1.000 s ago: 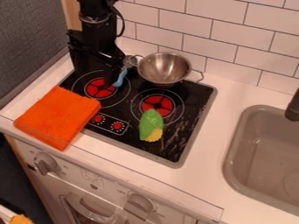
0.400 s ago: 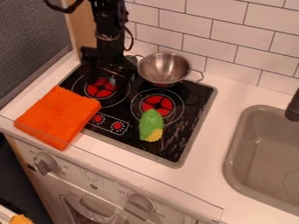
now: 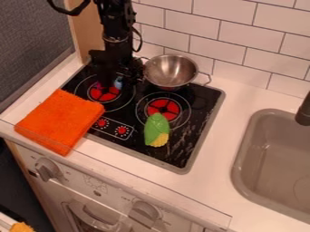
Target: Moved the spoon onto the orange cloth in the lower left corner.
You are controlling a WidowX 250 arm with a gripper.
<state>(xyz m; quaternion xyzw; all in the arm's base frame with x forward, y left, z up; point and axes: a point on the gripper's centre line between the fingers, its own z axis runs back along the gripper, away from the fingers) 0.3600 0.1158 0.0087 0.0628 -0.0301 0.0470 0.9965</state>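
We see the spoon [image 3: 118, 83] as a scrap of blue right at the jaws, by the left burner [image 3: 104, 94]; the black arm [image 3: 118, 34] masks its long axis. Whether the jaws are spread or pinching it, we cannot tell. The orange cloth [image 3: 59, 121] lies down-left, so we'd carry it that way.

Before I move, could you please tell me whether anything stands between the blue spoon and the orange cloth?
Nothing visible stands on the flat black stovetop between the blue spoon, partly hidden by the pincer, and the orange cloth; the silver metal bowl sits beyond the spoon.
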